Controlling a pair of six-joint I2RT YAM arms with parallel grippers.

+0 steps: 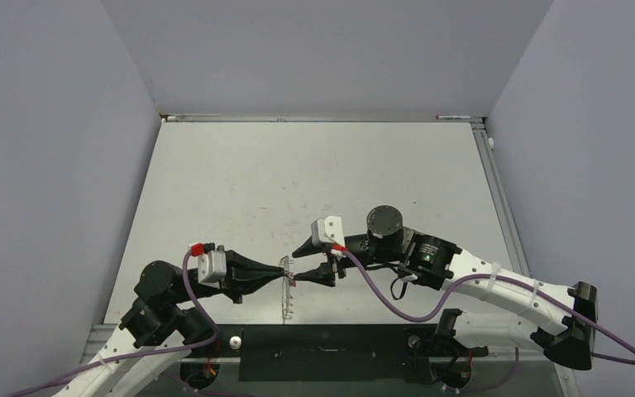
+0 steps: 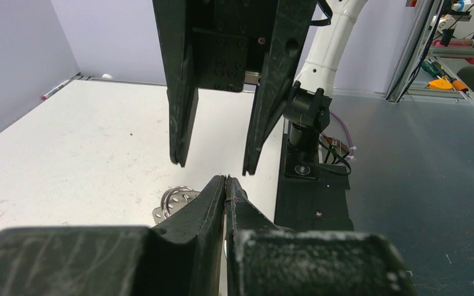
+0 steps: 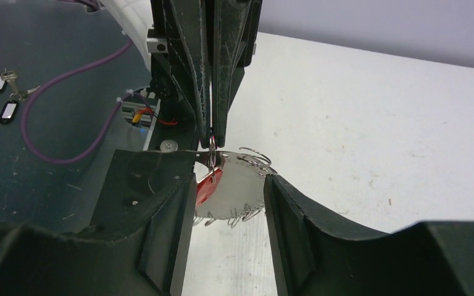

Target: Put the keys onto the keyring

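Observation:
The keyring [image 3: 242, 185] is a silvery disc-like hoop with small wire loops around its rim. It stands on edge above the white table and also shows in the top view [image 1: 287, 298] and the left wrist view [image 2: 174, 204]. My left gripper [image 1: 287, 276] [image 2: 225, 180] is shut on a small loop at the ring's rim [image 3: 212, 145]. The key [image 3: 208, 184], with a red head, hangs at that loop against the ring [image 1: 295, 284]. My right gripper [image 1: 298, 264] [image 3: 229, 180] is open. Its fingers [image 3: 179, 209] straddle the ring and key without touching them.
The black mounting bar [image 1: 322, 341] and arm bases lie just behind the grippers at the near table edge. Several tagged keys [image 3: 3, 110] lie on the dark bench off the table. A marker [image 2: 55, 90] lies at the far table edge. Grey walls enclose the table.

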